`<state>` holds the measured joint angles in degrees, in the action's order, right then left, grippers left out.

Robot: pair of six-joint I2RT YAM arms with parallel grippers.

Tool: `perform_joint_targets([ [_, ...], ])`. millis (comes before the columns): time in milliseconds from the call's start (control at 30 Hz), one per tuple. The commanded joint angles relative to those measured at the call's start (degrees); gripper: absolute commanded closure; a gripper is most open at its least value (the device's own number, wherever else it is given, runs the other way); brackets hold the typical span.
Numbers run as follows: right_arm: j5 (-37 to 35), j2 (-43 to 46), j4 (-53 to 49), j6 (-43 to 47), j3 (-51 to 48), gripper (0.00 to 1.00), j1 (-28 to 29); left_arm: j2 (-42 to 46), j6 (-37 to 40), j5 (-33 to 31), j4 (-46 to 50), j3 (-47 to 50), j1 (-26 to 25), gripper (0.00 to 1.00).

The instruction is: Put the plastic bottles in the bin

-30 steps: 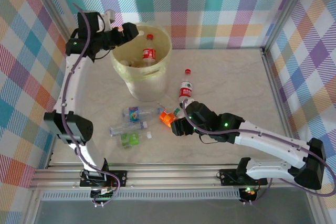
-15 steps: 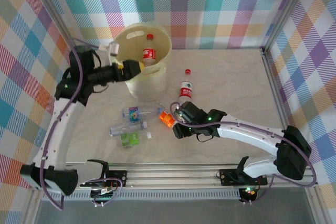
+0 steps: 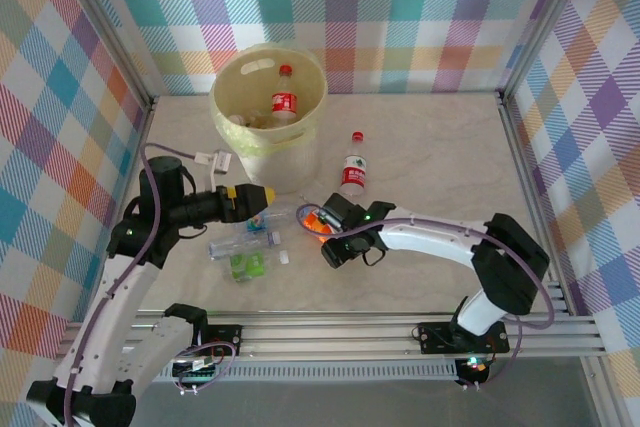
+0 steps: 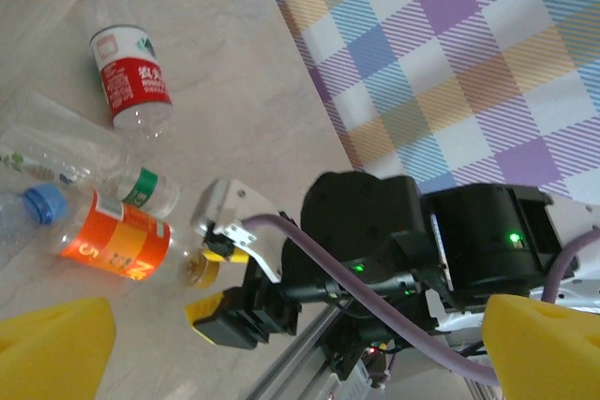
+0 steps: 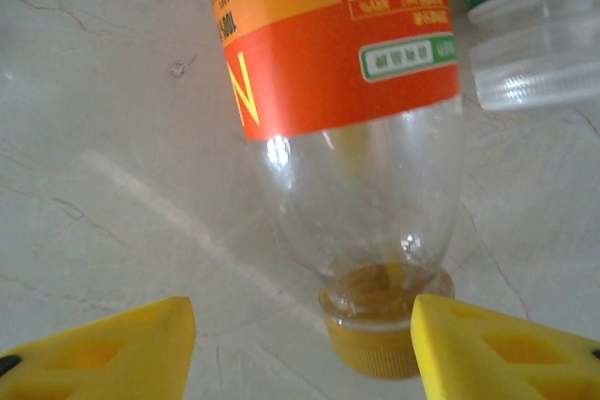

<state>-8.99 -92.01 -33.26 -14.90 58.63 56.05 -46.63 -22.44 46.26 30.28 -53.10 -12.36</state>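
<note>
Clear orange-labelled bottle [image 5: 361, 194], veined marble tabletop [image 5: 103, 166]

Bottles [image 3: 245, 241] lie on the table [image 3: 430, 152] before the bin [image 3: 270, 162].

Left gripper [image 3: 262, 194] hovers high by the bin [image 3: 232, 132], nose toward the loose clear bottles [image 3: 243, 243]. Right gripper [image 3: 324, 232] sits right at the orange-labelled bottle [image 3: 316, 220]. One red-labelled bottle [image 3: 285, 99] stands inside the bin, and a second red-labelled bottle [image 3: 353, 169] lies on the table [image 3: 430, 157] nearby.
</note>
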Motion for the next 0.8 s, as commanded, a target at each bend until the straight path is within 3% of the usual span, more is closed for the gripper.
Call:
perform_joint_targets([
  [0,-1.55,-2.82,-2.15,3.65,2.33,0.37,-0.44,2.01,-0.99,-0.1,0.02,1.52,-0.83,0.0],
  [400,-3.41,-7.21,-1.04,3.93,2.89,0.38,-0.43,3.05,-1.2,-1.17,-0.29,4.96,-1.5,0.0],
  [767,-2.46,-9.97,0.82,2.97,3.53,0.48,-0.33,6.06,-4.37,-2.04,-2.77,8.79,-2.91,0.0],
])
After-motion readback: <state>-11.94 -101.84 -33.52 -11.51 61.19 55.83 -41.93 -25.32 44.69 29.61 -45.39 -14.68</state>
